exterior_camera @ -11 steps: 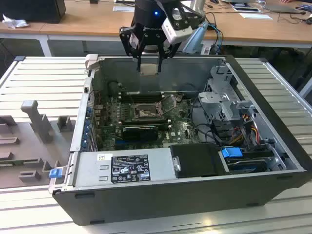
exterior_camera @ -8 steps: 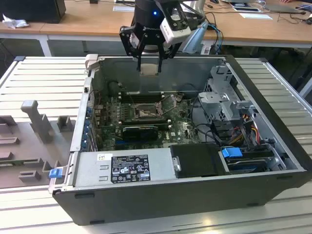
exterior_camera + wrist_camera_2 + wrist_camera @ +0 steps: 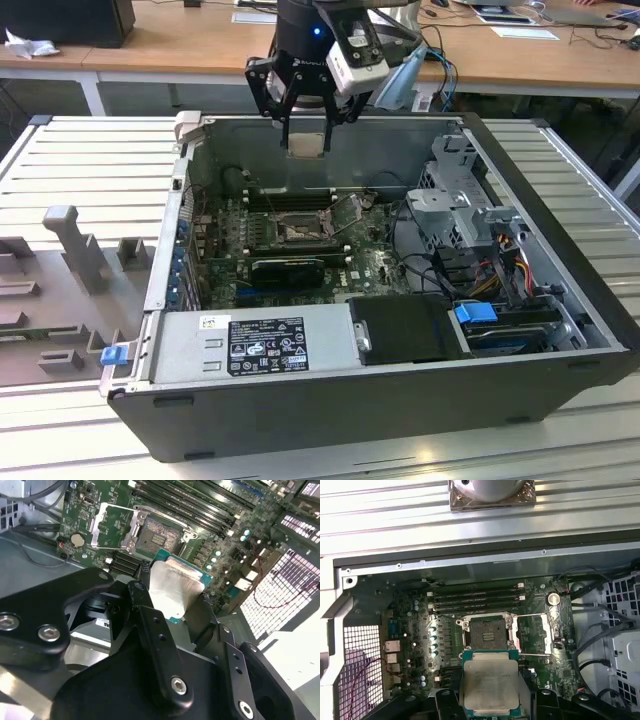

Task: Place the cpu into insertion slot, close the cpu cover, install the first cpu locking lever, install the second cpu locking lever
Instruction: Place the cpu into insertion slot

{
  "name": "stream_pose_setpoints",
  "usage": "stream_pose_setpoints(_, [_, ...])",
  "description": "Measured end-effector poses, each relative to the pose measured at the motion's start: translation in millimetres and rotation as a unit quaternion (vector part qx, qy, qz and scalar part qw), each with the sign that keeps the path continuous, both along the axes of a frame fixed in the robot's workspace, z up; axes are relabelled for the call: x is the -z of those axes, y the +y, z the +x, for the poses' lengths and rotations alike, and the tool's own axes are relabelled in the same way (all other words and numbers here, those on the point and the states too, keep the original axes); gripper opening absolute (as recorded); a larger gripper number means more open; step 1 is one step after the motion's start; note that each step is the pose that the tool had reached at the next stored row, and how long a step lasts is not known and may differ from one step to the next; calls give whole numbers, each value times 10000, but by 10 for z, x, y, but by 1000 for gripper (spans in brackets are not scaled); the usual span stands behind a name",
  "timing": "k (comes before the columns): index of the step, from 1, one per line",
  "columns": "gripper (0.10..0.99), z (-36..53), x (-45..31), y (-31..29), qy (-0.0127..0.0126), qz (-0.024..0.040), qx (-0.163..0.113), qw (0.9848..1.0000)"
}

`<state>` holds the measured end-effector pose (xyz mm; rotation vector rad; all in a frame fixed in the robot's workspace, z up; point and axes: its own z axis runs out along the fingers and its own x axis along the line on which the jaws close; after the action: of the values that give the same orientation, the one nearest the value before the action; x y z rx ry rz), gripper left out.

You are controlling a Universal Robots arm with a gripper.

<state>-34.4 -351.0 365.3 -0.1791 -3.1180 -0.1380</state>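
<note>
Cpu (image 3: 489, 680) aloft over the open computer case (image 3: 400, 400), not yet seated.
Mid-case on the green board (image 3: 555, 670), the insertion slot (image 3: 486, 634) lies bare, with its cover (image 3: 545, 631) swung open beside it. Higher up, toward the case's far wall, the gripper (image 3: 306, 135) is closed on two opposite edges of the cpu, clear of the board. By this showing, all four steps remain.
</note>
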Motion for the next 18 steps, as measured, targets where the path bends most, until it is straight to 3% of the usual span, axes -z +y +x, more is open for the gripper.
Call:
stream_pose_setpoints(4, [529, 0, 22, 0, -1, -6, 572, 9984])
stream_pose_setpoints(18, [529, 0, 32, 0, -1, -7, 961, 9954])
